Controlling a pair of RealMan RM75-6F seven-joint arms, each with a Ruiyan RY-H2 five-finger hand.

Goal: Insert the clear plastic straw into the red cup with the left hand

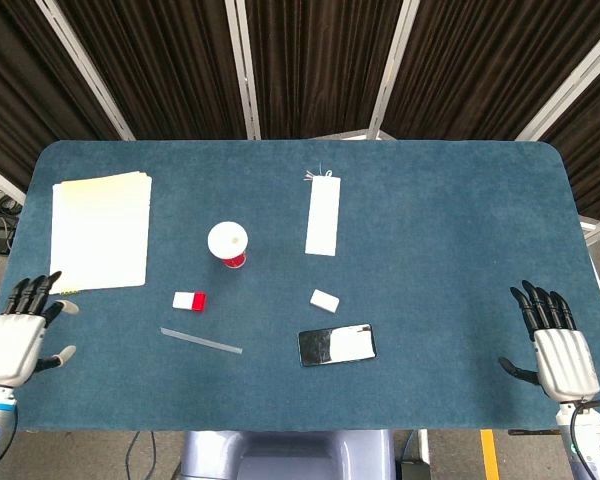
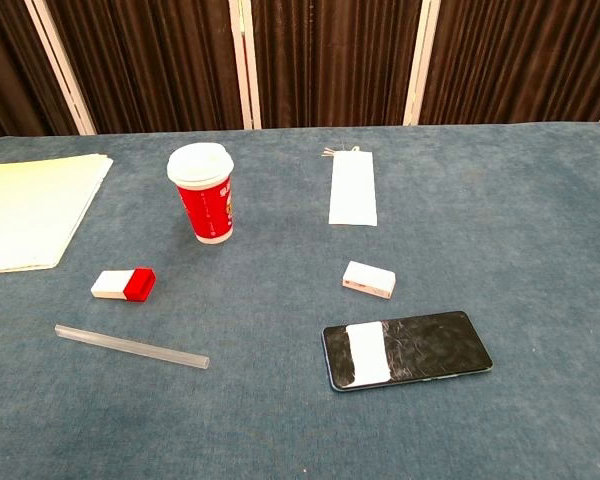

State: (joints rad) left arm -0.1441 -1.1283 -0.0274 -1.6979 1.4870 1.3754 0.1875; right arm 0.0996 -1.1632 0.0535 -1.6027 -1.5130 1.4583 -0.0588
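Note:
The red cup (image 1: 228,244) (image 2: 204,194) with a white lid stands upright near the table's middle. The clear plastic straw (image 1: 201,341) (image 2: 131,346) lies flat on the blue cloth, in front of the cup and slightly to its left. My left hand (image 1: 22,331) hovers over the table's left front corner, fingers spread, holding nothing, well to the left of the straw. My right hand (image 1: 555,342) is at the right front corner, fingers spread and empty. Neither hand appears in the chest view.
A stack of pale yellow paper (image 1: 99,231) (image 2: 28,210) lies at the left. A red-and-white small block (image 1: 189,300) (image 2: 124,284), a white small block (image 1: 325,299) (image 2: 369,280), a phone (image 1: 337,344) (image 2: 407,349) and a white paper sleeve (image 1: 322,218) (image 2: 353,189) lie around the cup.

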